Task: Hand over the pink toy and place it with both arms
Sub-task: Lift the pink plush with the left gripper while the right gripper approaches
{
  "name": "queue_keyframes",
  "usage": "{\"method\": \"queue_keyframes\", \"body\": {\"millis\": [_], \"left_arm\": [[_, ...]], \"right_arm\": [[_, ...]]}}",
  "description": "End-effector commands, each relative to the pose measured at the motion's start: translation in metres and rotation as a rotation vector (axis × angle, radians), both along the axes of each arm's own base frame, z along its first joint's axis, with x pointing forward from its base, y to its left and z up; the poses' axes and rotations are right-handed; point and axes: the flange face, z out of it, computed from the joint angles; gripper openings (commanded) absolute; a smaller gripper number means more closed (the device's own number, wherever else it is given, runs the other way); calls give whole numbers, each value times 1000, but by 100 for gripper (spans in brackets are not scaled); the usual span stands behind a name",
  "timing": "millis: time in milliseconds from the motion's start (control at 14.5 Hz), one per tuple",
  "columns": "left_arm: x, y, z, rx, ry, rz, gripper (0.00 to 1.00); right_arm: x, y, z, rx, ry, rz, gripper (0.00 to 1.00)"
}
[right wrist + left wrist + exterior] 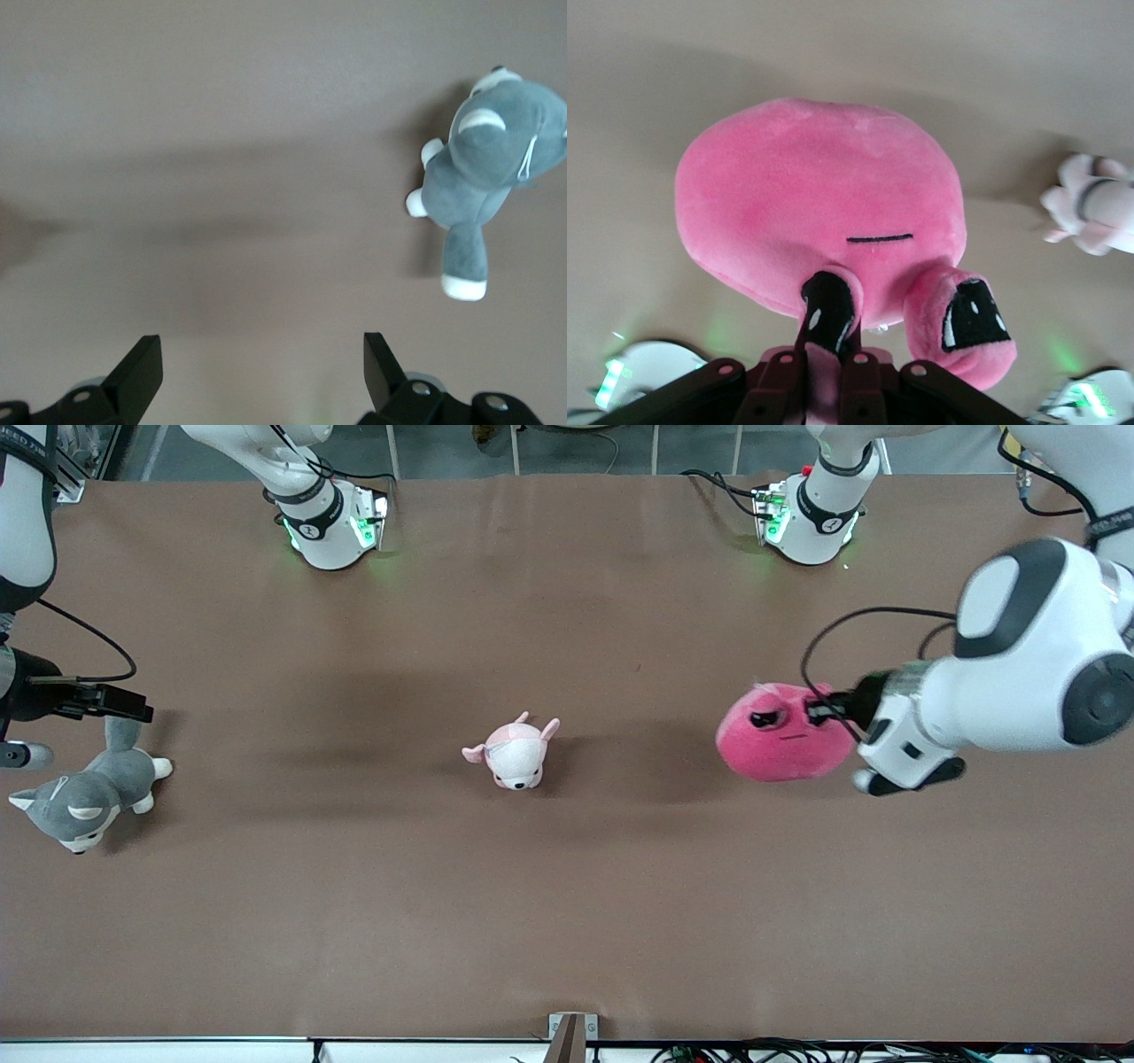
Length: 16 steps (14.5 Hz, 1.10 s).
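The pink toy (775, 735) is a round magenta plush with dark droopy eyes, toward the left arm's end of the table. My left gripper (822, 712) is shut on its edge next to one eye. In the left wrist view the toy (819, 204) fills the middle, and my left gripper (829, 341) pinches pink plush between its fingers. The toy hangs clear of the table. My right gripper (120, 702) is open and empty over the grey plush dog's tail. In the right wrist view the right gripper (261, 359) has only brown table between its fingers.
A grey-and-white plush dog (84, 802) lies at the right arm's end of the table and shows in the right wrist view (483, 168). A small pale pink-and-white plush (514, 755) lies mid-table and shows in the left wrist view (1090, 204). Both arm bases (332, 527) stand along the table's edge.
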Motion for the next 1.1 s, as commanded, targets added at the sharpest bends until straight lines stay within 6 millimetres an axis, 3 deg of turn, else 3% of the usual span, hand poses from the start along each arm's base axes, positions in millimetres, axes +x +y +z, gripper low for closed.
{"method": "queue_keyframes", "body": {"millis": [0, 207, 483, 828, 1034], "left_arm": [[-33, -68, 49, -5, -7, 51, 0], [-75, -152, 77, -10, -30, 76, 0], [-125, -240, 86, -43, -75, 137, 0], [-167, -291, 85, -60, -90, 97, 0], [-175, -315, 76, -60, -110, 152, 0]], "right_arm": [[-3, 29, 10, 50, 11, -201, 100], [-2, 71, 10, 71, 42, -409, 100], [-14, 151, 29, 61, 60, -622, 100], [-55, 259, 47, 47, 111, -828, 100], [-87, 318, 52, 29, 113, -894, 100]]}}
